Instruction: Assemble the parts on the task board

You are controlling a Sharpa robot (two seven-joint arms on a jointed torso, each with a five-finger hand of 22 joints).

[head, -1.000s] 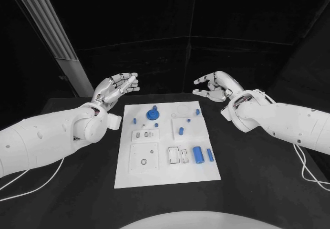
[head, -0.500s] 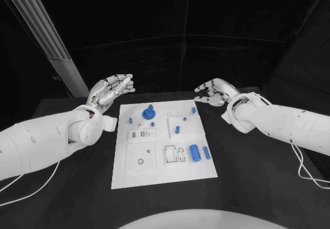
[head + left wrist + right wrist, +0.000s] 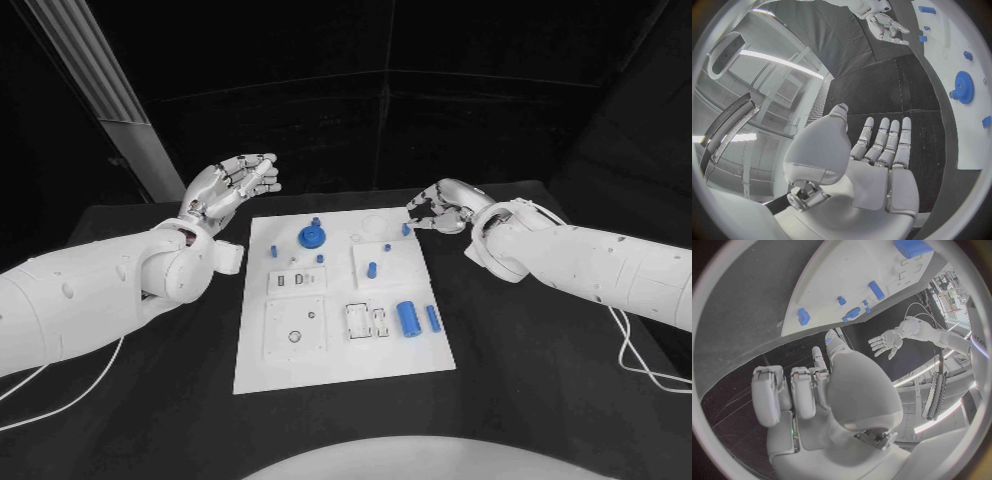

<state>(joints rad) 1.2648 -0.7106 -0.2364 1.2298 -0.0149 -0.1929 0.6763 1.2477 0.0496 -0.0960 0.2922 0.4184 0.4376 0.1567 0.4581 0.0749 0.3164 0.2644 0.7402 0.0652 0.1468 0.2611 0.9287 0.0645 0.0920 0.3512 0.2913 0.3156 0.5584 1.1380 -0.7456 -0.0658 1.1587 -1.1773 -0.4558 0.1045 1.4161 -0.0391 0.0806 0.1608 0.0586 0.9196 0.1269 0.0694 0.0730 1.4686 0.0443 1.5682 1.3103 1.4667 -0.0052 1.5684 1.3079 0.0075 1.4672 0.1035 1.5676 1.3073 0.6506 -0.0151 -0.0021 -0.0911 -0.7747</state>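
Task board (image 3: 346, 345) sits mid-table on the black table (image 3: 548, 380), long side running away from you, white plate with blue parts on it. Blue gear (image 3: 313, 238) stands near the far end, left of centre; you also see it in the left wrist view (image 3: 962, 87). Small blue peg (image 3: 274, 252) is left of the gear, close to the board's left edge. Another short blue piece (image 3: 372, 269) stands on the raised white block in the middle. Blue cylinder (image 3: 410, 319) lies near the right edge toward you, with a thinner blue bar (image 3: 433, 318) just beside it on the right, apart from it. Tiny blue piece (image 3: 405, 230) is at the far right corner, just beside your right hand.

Your left hand (image 3: 234, 185) is raised off the table, beyond the board's far left corner, touching nothing. Left wrist view shows its fingers (image 3: 886, 145) straight and side by side, thumb out, palm bare, holding nothing.

Your right hand (image 3: 437, 207) is at the board's far right corner, low, fingertips pointing at the board edge. Right wrist view shows its fingers (image 3: 792, 390) bent partway, spread, nothing between them. You can't tell if any fingertip touches the board or the corner piece.
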